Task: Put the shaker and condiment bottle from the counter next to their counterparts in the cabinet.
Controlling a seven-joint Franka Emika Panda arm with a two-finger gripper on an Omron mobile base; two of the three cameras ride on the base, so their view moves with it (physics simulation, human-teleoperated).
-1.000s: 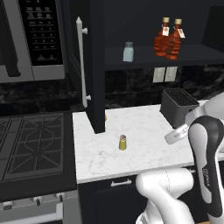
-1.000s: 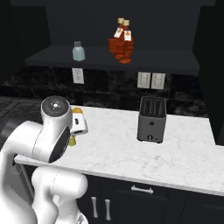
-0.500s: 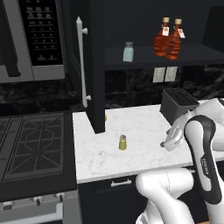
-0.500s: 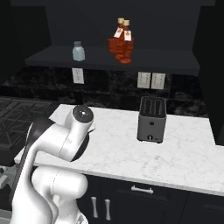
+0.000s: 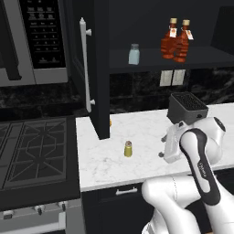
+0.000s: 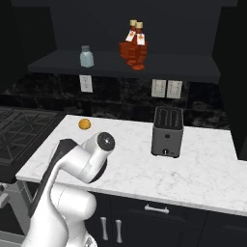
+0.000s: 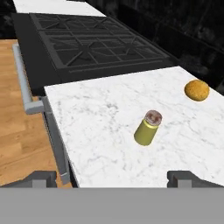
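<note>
Pincer [image 7: 112, 177] tips stand wide apart in our hand view, gripping nothing, above the counter's [image 5: 146, 132] front edge. Beyond them we see the shaker [image 5: 128, 149] upright on the marble, near the front, toward the stove-side end. A small orange ball [image 7: 196, 90] lies farther back. On the cabinet [image 5: 98, 68] shelf stand the pale shaker [image 5: 134, 54] and two condiment bottles [image 5: 176, 40], touching.

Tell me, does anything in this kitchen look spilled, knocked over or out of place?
Nothing is spilled or tipped. The yellow shaker stands upright on the marble counter, while the blue-grey shaker and both red bottles already sit on the cabinet shelf. A small orange ball lies loose on the counter.
</note>
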